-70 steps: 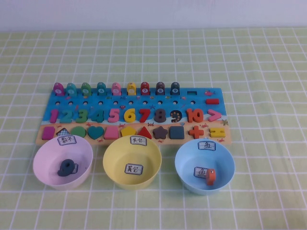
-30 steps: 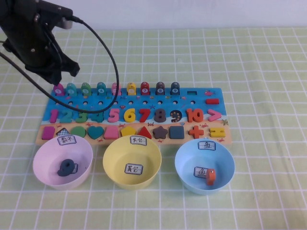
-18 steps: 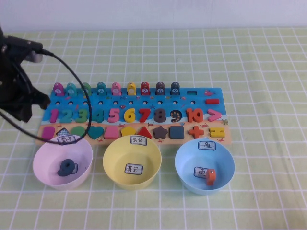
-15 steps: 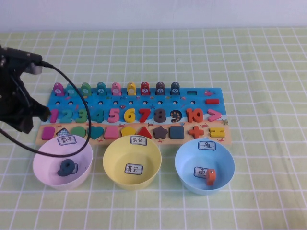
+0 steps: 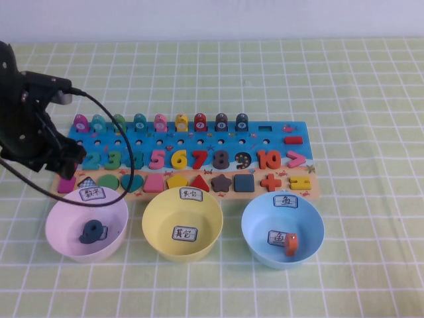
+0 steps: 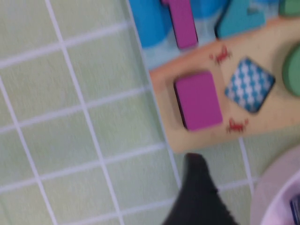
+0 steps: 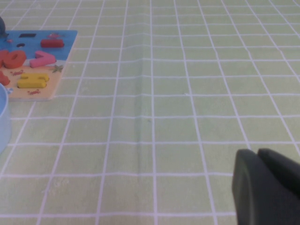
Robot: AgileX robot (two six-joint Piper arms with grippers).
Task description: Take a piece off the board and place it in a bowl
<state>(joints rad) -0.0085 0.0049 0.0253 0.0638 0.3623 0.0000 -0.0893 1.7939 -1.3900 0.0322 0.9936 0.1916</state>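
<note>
The board lies across the middle of the table. The magenta piece sits in its slot at the board's near left corner; it also shows in the left wrist view. My left gripper hovers just over that corner, above the piece. One dark fingertip shows near the piece with nothing beside it, so the jaws stand open and empty. The pale yellow bowl stands in front of the board's middle, empty. My right gripper is shut and empty, low over the cloth right of the board.
A pink bowl with a dark number piece stands in front of the magenta piece. A light blue bowl with an orange piece stands at the right. An empty diamond slot lies beside the magenta piece. A green checked cloth covers the table.
My left arm came in from the upper left, swung down to the board's left side, and has now moved right over the board's near left corner. The pieces and bowls have not moved.
</note>
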